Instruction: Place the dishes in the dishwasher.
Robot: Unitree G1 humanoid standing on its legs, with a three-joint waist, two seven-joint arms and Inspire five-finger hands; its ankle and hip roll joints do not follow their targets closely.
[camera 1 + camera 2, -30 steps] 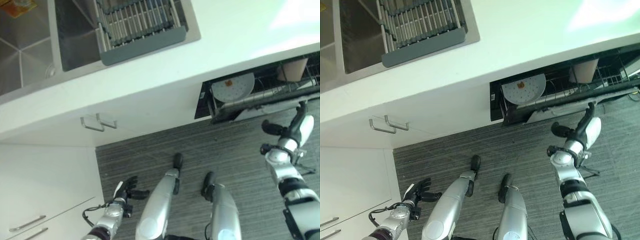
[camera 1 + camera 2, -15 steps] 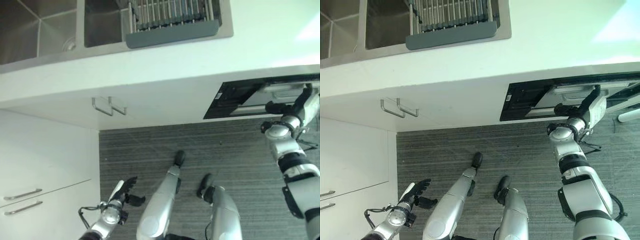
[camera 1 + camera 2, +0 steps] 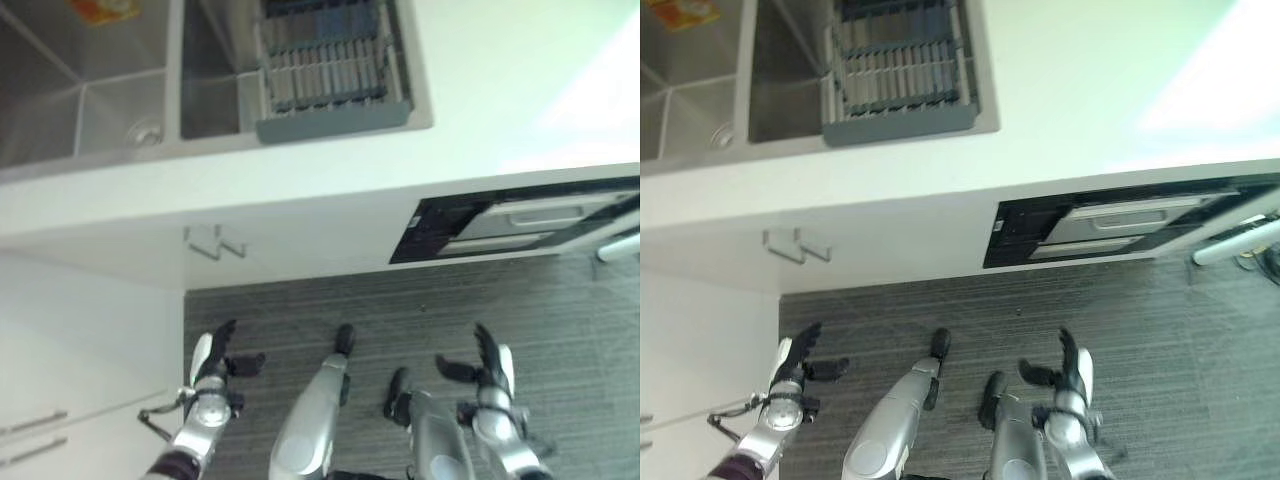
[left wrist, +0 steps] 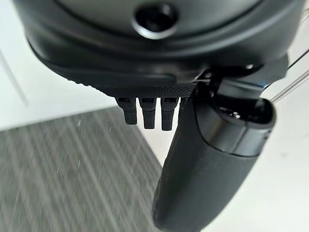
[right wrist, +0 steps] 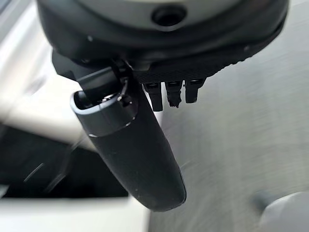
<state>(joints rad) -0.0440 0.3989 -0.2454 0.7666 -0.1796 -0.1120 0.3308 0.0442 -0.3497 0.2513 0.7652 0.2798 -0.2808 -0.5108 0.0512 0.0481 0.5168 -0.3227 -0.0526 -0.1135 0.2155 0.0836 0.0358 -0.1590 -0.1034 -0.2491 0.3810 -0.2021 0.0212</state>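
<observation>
Left eye view: dishwasher [image 3: 520, 218] lies at one o'clock, well apart from spread, empty right hand [image 3: 490, 368] and left hand [image 3: 212, 360].

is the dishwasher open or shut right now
Nearly shut. The dishwasher under the counter shows only a dark front and a pale strip, no rack or dishes. Both robot hands hang open, away from it.

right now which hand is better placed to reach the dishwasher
Probably the right hand: it hangs open on the same side as the dishwasher under the counter. The left hand, also open, sits by the white cabinet, farther off.
</observation>
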